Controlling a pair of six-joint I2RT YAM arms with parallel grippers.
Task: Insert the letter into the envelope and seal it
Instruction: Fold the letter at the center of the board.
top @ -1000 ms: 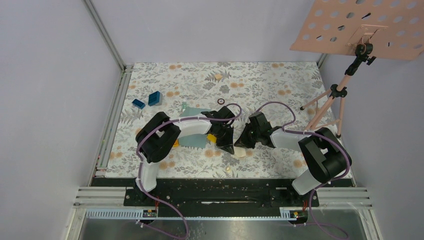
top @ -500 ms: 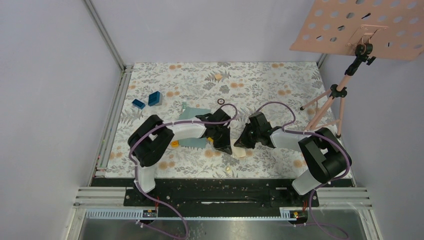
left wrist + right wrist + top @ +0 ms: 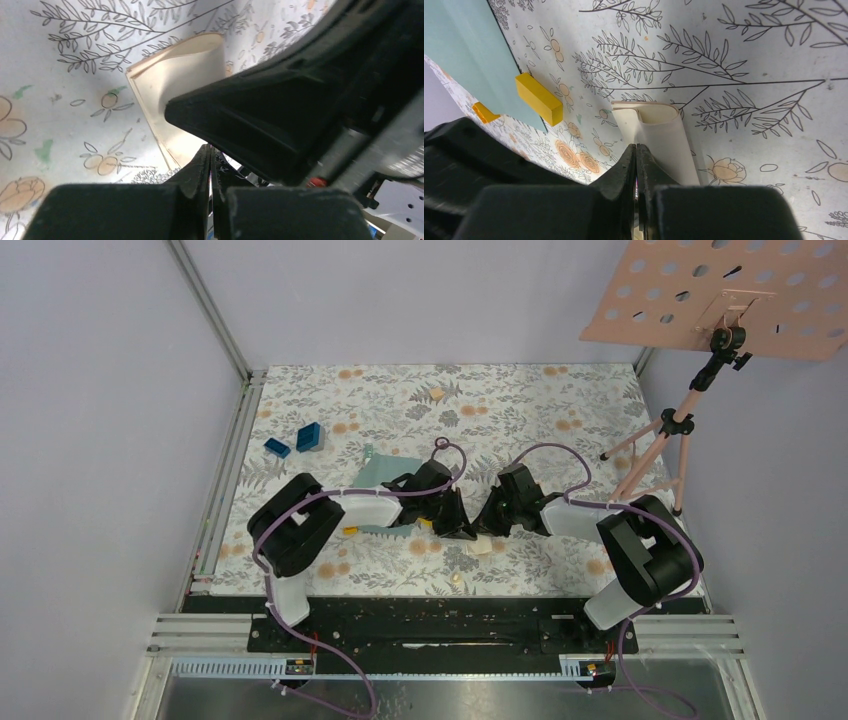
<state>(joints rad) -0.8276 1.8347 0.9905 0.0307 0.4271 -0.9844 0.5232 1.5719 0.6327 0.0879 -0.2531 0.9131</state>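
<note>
Where the right pincer (image 3: 636,148) nips it, the letter (image 3: 664,137) (tan) curls.

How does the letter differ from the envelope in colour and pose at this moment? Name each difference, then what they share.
Colour: the letter is cream-beige; the envelope is muted teal. Pose: the letter curls up off the floral table; the envelope lies flat on it. Neighbours: a yellow block sits at the envelope's edge; none touches the letter. Both are thin paper.
</note>
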